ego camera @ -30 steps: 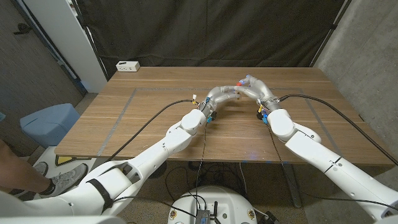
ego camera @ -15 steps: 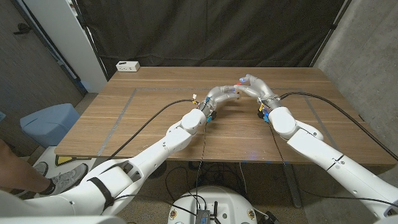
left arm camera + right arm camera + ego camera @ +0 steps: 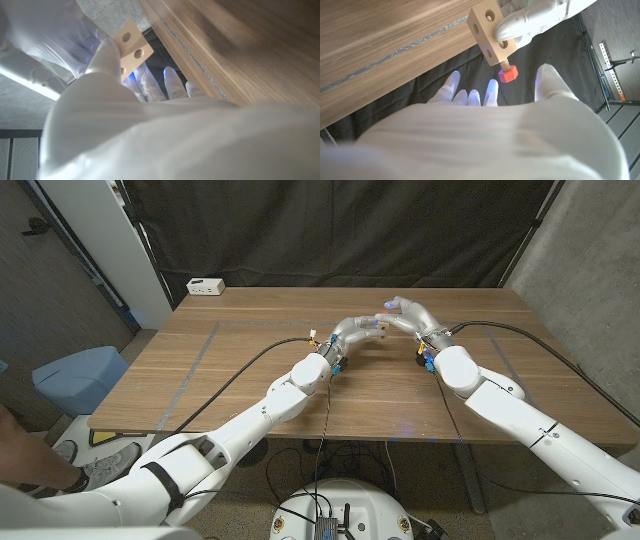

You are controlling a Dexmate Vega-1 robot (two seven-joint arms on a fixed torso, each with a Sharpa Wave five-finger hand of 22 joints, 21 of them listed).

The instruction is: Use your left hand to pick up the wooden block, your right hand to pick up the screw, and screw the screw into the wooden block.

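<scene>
I'm holding the block (image 3: pixel 491 31) up off the table (image 3: pixel 240 370) with my left hand (image 3: pixel 358 333), its fingers wrapped over one side so the drilled faces are showing in both wrist views. The screw (image 3: pixel 507 73) is already standing in one of the block's holes: its threaded shank is running straight out of the block's end face and its red head is sitting just clear of that face, with a few threads still showing between them. So the screw's long axis is lying in line with the block's length, pointing from the block toward my right hand (image 3: pixel 495 105).

My right hand is sitting just beside the screw head, fingers spread apart and holding nothing; in the right wrist view the fingertips (image 3: pixel 491 90) are reaching up just short of the red head, apart from it. Judging from this, the screw is only partly driven. For the coming turn I'm going to need the right fingers closing around the head along that same axis, since the right hand is the one nearer the head, while the left is keeping the block from twisting.
</scene>
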